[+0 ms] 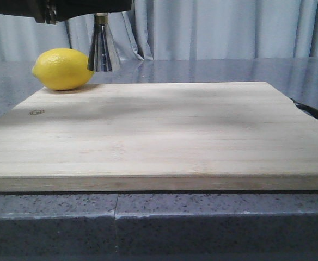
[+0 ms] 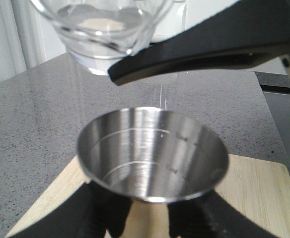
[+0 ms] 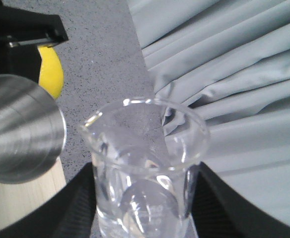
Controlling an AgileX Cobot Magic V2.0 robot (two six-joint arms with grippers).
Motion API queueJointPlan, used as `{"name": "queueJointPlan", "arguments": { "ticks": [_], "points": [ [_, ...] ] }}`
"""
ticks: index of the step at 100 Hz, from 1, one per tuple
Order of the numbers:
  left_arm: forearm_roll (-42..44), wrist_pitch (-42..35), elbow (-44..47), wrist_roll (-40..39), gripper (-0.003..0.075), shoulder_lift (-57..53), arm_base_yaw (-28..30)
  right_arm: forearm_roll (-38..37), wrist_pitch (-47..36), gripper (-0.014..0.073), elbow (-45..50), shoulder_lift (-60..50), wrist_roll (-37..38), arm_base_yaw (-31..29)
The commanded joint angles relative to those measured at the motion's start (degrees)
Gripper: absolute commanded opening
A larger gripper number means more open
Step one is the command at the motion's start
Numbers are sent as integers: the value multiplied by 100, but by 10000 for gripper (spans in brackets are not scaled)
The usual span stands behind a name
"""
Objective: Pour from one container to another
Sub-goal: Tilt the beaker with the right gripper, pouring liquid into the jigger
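Jigger: we see the steel jigger (image 1: 104,50) lifted clear of the cutting board (image 1: 159,136), above its far left corner, just beside the lemon (image 1: 62,69).
Left gripper: our left gripper (image 2: 147,218) is clamped on the jigger's lower part; in the left wrist view its black fingers (image 2: 98,213) sit on either side below the open cup, whose inside shows engraved measure lines.
Beaker: the clear glass beaker (image 3: 145,168) sits high beside the jigger, its mouth tipped above the steel rim in the left wrist view.
Right gripper: our right gripper (image 3: 142,208) is closed around the beaker, dark fingers (image 3: 73,203) pressed against both sides of the glass.
Lemon: it rests at the board's far left corner.
Board: it lies flat on the grey speckled counter (image 1: 159,217).
Backdrop: a pale curtain (image 1: 230,30) hangs behind the counter.
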Motion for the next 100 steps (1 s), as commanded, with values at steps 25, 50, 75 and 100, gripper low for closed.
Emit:
{"name": "queueJointPlan", "arguments": {
  "ticks": [25,50,75,100],
  "points": [
    [-515,563,-181,-44,260,-265,-44,-805,-66,301,-206,-202,-10,272],
    [-515,563,-181,-44,260,-265,-44,-1070,74,301,-206,-202,-10,312],
    [-515,563,-181,-44,260,-265,-44,-1222,126,301,-206,-202,-10,316],
    [-515,563,-181,-44,260,-265,-44,-1511,126,301,-206,-202,-10,316]
  ]
}}
